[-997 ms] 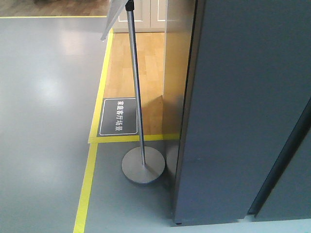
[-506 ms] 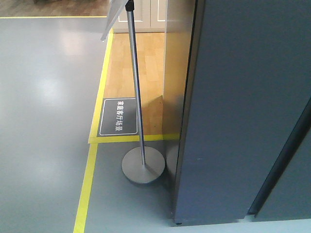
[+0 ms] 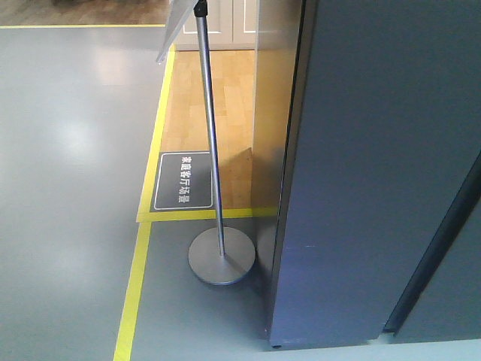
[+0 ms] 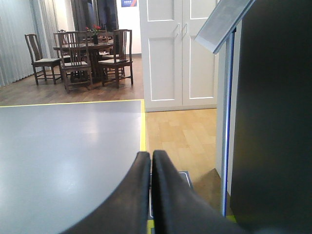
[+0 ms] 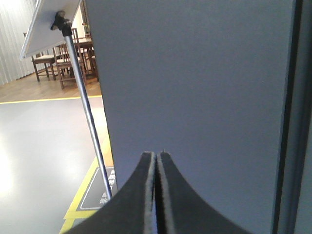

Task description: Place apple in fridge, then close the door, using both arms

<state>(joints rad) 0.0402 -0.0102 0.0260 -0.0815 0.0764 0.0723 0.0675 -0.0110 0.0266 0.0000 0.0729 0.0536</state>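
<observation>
Tall dark grey fridge (image 3: pixel 376 173) fills right, door looks shut. Left gripper (image 4: pixel 150 161) and right gripper (image 5: pixel 157 158): fingers pressed together, empty. Red apple unseen. Judged start or finished; cannot tell which.

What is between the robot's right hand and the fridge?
Nothing that shows. In the right wrist view the right gripper, jaws shut, points straight at the grey fridge wall. The sign stand is off to its left, not in between. No apple is in sight.
</observation>
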